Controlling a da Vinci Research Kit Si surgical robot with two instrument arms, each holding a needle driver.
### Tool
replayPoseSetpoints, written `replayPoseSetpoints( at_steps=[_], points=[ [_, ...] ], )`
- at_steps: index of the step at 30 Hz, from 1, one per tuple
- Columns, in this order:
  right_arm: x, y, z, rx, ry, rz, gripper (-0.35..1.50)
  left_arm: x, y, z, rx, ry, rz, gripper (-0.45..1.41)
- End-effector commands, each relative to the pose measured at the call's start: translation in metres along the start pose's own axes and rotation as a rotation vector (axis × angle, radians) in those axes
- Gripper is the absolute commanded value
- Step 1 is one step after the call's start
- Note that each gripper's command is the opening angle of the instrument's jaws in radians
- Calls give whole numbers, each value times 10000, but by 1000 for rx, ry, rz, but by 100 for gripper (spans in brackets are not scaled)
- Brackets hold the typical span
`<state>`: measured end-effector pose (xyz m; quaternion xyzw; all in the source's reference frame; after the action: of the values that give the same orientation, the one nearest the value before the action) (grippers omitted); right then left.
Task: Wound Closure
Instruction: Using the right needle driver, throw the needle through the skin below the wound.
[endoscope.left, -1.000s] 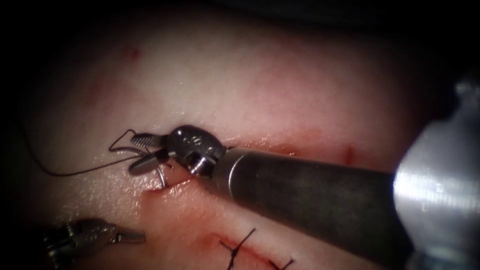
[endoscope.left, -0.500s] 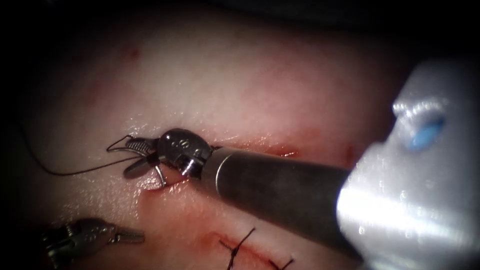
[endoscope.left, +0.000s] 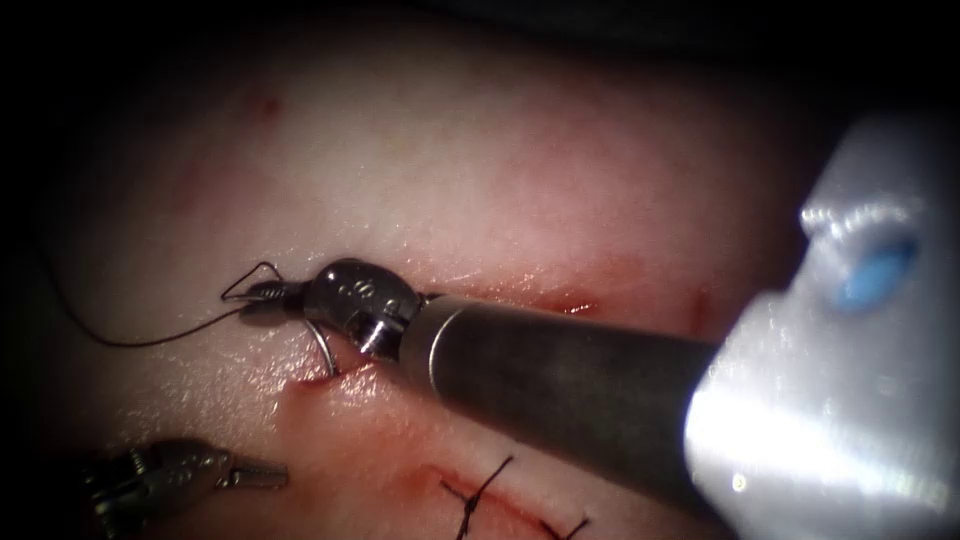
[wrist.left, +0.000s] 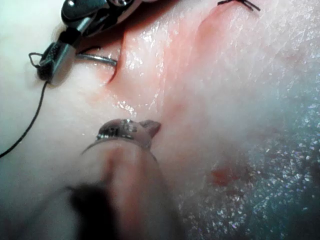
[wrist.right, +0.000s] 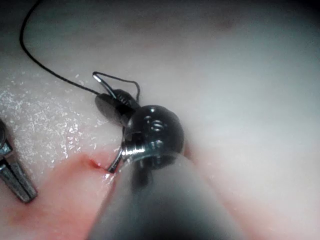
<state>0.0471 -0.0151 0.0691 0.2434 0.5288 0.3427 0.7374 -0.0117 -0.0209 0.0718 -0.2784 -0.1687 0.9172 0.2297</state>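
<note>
In the endoscope view the right tool (endoscope.left: 262, 297) entered from the right edge, its shaft running toward the left of centre of the frame. Its jaws were closed on the needle (endoscope.left: 322, 352) near the swaged end, where the thread (endoscope.left: 150, 342) joins it. One second before, the same jaws had stood apart with the needle between them; they had since come together. Below the jaws the needle curved down, and its lower part was buried in the tissue (endoscope.left: 480, 170) at the left end of the open cut (endoscope.left: 345, 376). The thread formed a small loop just above and left of the jaw tips, then trailed in a long arc toward the left edge of the frame.

The left tool (endoscope.left: 262, 474) lay at the lower left of the endoscope view, well apart from the needle. Its jaws appeared closed and held nothing.

At the bottom centre a stitched section of the cut carried dark finished stitches (endoscope.left: 472, 498). Red fluid (endoscope.left: 560, 298) marked the cut margins.

The right wrist view showed the right tool (wrist.right: 111, 106) clamped on the needle (wrist.right: 116, 163), with the needle entering the tissue at a reddened point. The left wrist view showed the needle (wrist.left: 97, 59) bridging from those jaws into the cut.
</note>
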Motion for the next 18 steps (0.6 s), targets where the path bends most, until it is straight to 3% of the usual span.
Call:
replayPoseSetpoints(
  at_steps=[1,2,4,5,6,7,12,18],
  points=[
    [-2,0,7,-2,31,28,-35,1,-2,9,0,1,0,-45],
    [-4,0,1,9,90,75,-35,1,-2,9,0,1,1,-45],
    [-5,-1,-2,20,121,110,-35,1,-2,9,0,1,1,-45],
    [-9,-1,-9,51,210,184,-35,1,-3,9,-1,1,0,-43],
    [-11,-1,-13,63,247,225,-35,2,-3,9,-1,1,0,-42],
    [-11,-1,-13,63,247,225,-35,2,-3,9,-1,1,0,-42],
    [-26,3,-27,117,418,464,-35,4,-6,12,-1,1,-2,-42],
    [-43,1,-24,114,440,583,-35,4,-6,12,0,1,-2,-42]
  ],
)
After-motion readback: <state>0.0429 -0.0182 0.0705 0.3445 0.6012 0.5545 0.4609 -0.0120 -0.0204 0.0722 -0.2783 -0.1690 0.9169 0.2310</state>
